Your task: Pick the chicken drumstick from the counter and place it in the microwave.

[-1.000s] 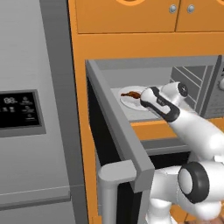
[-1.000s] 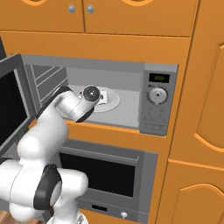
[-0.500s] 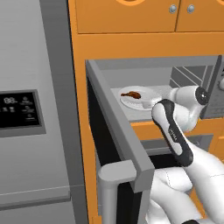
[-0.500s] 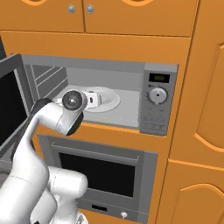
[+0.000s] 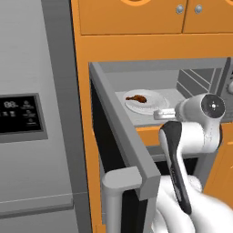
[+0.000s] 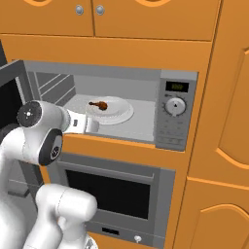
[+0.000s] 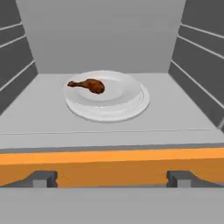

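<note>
The microwave point(image 6: 116, 104) stands with its door point(image 5: 119, 136) swung wide. Its white plate point(image 7: 107, 96) carries the chicken drumstick point(image 7: 88, 85), at about 11 o'clock from the hand point(image 7: 111, 178), well apart. The hand's fingertips point(image 7: 41, 178) are spread wide, holding nothing.

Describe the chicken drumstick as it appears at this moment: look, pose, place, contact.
The chicken drumstick is small, glossy and reddish-brown, thick at one end and tapering to a thin, darker bone end. It lies flat on the round white plate inside the microwave, off-centre on the plate. In the hand view its thin end points left. Only the plate touches it; the gripper is outside the cavity, fingers apart and empty.
</note>
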You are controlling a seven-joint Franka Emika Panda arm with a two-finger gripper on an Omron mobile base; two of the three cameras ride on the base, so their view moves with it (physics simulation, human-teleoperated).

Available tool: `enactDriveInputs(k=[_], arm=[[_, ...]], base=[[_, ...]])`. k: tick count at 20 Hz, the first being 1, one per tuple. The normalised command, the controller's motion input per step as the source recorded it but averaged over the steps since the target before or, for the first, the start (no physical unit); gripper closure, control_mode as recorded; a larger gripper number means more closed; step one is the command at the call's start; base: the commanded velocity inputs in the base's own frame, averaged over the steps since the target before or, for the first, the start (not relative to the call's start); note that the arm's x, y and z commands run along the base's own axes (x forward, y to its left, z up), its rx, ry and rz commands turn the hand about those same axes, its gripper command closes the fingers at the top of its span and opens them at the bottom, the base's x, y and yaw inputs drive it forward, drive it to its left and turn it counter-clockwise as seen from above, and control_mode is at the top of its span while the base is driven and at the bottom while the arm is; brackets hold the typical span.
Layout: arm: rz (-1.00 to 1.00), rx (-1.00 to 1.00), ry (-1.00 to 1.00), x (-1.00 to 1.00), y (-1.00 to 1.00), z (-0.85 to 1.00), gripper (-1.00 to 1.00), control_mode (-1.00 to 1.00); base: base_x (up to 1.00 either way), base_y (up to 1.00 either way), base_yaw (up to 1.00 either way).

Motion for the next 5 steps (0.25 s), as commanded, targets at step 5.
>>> enactDriveInputs(k=[5], arm=[[-0.15, 0.00, 0.13, -1.00, -0.07, 0.01, -1.00, -1.00]], base=[[0.00, 0.00, 0.00]])
